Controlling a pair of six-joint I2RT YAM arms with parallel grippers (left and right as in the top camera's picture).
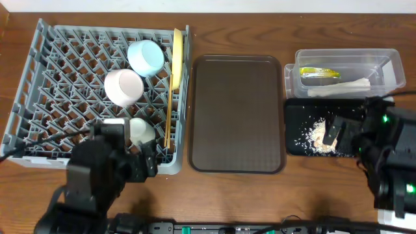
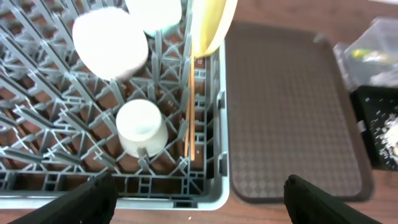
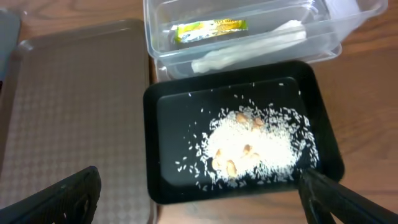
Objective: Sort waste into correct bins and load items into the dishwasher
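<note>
Your left gripper (image 2: 200,190), jaws spread wide and empty, hangs over the small white cup (image 2: 142,127) at 5 o'clock in the grey dish rack (image 2: 37,149). Your right gripper (image 3: 199,190) gapes empty above the rice-strewn black tray (image 3: 168,124).

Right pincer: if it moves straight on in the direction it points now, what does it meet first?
Probably the rice scraps lying in the black tray: the open right pincer points down at that pile. Its height above them is unclear.

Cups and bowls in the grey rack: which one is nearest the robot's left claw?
The small white cup, at the rack's near edge; the white bowl and light-blue bowl sit farther back.
</note>
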